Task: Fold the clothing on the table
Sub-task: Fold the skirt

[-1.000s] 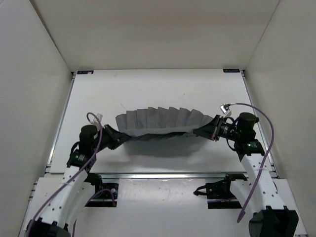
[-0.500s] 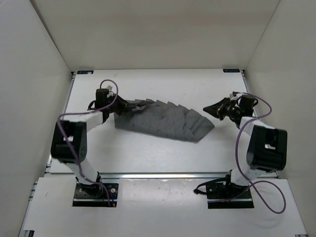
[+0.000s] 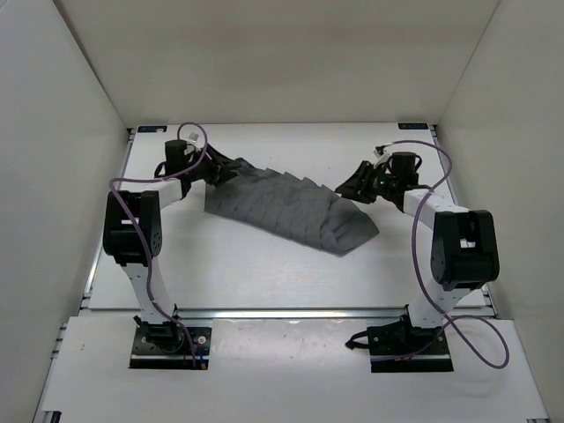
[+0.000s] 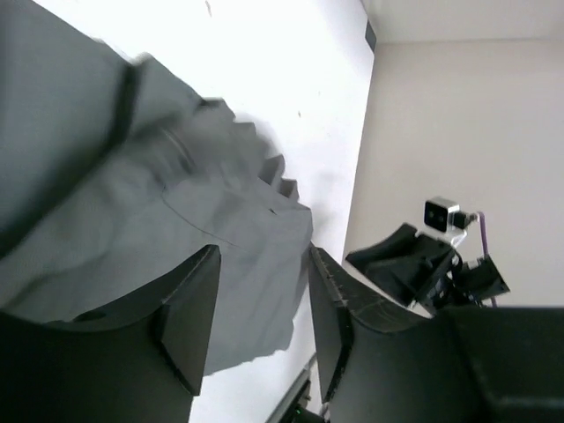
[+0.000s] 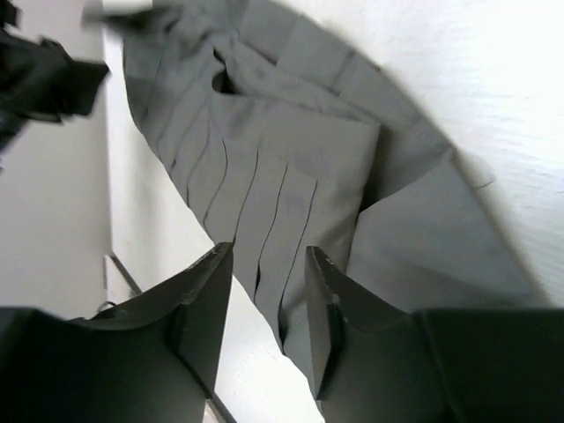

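Observation:
The clothing (image 3: 291,210), a dark-gray pleated garment, lies doubled over on the table (image 3: 264,273), slanting from far left to near right. My left gripper (image 3: 231,167) stands open at its far left corner, and its fingers (image 4: 189,308) straddle empty space above the fabric (image 4: 176,220). At the garment's right end, by the folded corner, my right gripper (image 3: 342,188) is open too. In the right wrist view the pleats (image 5: 291,176) run beneath the parted fingers (image 5: 322,304), and nothing is pinched between them.
White upright walls close in the table on the left, far and right sides. A metal rail (image 3: 291,311) runs along the near edge, with both arm bases on its near side. Each arm reaches far across the table, and purple cables loop beside them.
Both arms carried the garment's ends from the near middle toward the far side, laying it doubled over. The right gripper let go first, then the left opened.

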Action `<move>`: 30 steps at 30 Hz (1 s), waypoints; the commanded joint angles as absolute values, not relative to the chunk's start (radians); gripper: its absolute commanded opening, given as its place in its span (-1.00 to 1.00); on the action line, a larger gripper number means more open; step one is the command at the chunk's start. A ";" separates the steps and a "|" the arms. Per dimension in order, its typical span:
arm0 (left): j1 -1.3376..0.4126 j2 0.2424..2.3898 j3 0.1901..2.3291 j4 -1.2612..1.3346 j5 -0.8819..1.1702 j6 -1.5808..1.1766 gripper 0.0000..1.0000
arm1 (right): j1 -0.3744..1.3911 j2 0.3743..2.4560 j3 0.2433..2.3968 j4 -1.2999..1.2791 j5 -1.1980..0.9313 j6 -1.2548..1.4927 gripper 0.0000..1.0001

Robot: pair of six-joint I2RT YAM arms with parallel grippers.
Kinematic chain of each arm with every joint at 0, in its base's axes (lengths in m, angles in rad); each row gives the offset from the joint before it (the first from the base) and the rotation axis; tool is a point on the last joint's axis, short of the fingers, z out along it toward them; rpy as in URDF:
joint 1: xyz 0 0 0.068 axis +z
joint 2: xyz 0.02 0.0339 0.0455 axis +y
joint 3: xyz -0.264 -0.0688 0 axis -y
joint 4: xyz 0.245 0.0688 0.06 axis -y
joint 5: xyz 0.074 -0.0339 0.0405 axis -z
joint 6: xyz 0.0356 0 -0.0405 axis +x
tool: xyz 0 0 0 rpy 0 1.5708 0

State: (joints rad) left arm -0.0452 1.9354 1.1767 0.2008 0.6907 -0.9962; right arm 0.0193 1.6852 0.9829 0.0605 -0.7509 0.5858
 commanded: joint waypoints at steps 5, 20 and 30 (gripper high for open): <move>0.066 1.882 1.069 0.308 0.761 -0.995 0.22 | 0.074 1.753 1.068 0.018 -0.657 0.472 -0.21; 0.058 2.026 1.212 0.002 0.520 -0.784 -0.02 | 0.152 1.937 1.225 -0.075 -0.621 0.397 -0.03; 0.057 2.029 1.175 -0.074 0.465 -0.730 -1.00 | 0.181 1.884 1.221 -0.189 -0.525 0.377 -1.00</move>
